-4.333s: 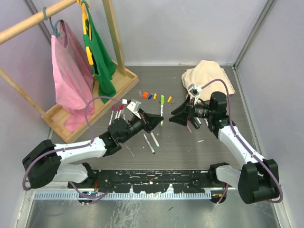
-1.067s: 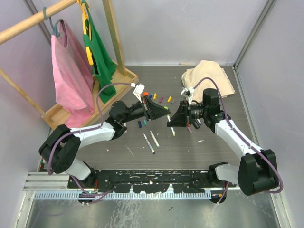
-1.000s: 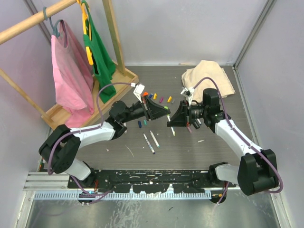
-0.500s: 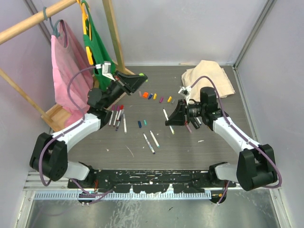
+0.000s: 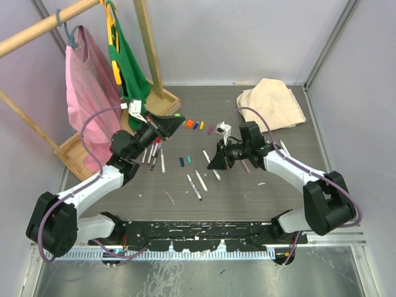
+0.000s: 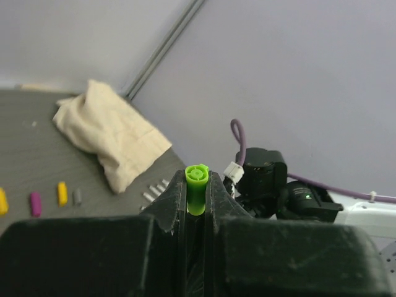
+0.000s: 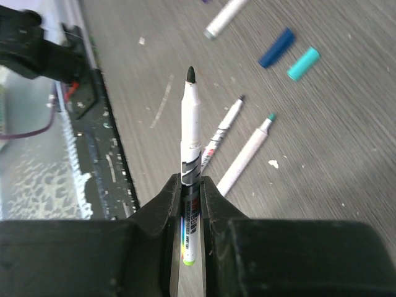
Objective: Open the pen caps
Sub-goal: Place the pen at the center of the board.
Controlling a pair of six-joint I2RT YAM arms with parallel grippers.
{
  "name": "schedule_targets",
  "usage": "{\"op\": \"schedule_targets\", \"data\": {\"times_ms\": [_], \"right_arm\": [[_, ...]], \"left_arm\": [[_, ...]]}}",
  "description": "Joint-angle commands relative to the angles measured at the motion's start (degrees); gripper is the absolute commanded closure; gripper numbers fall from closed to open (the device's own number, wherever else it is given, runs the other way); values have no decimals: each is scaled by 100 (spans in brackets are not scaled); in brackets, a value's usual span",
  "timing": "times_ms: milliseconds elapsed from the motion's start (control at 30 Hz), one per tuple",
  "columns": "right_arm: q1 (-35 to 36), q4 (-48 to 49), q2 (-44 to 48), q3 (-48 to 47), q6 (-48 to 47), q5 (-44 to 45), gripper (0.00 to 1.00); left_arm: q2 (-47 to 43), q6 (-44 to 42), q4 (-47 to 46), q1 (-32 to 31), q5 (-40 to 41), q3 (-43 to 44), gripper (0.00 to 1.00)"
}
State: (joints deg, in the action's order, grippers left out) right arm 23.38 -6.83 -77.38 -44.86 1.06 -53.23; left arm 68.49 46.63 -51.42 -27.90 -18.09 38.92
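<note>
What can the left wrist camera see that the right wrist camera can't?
Only the left wrist camera shows the lime green cap pinched in the left hand, the beige cloth, a yellow cap, a purple cap and the right arm. Only the right wrist camera shows the uncapped white marker in the right hand, a blue cap, a teal cap and loose pens lying flat. Both show the dark grey table, and each shows its own hand shut on something.

Grey table [image 5: 247,199] with pens [image 5: 201,180], caps [image 5: 190,124], cloth [image 5: 272,102]
</note>
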Motion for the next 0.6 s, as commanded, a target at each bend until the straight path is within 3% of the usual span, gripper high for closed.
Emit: {"op": "schedule_targets", "data": {"times_ms": [0, 333, 567], "right_arm": [[416, -255, -375, -381, -148, 1423, 98], [1008, -305, -1272, -616, 671, 2750, 89], [1191, -668, -1723, -871, 839, 2982, 84]], "left_arm": [[-80, 37, 410, -5, 423, -377, 100], [240, 626, 2298, -26, 1160, -353, 100], [614, 811, 3121, -127, 1445, -119, 100]]}}
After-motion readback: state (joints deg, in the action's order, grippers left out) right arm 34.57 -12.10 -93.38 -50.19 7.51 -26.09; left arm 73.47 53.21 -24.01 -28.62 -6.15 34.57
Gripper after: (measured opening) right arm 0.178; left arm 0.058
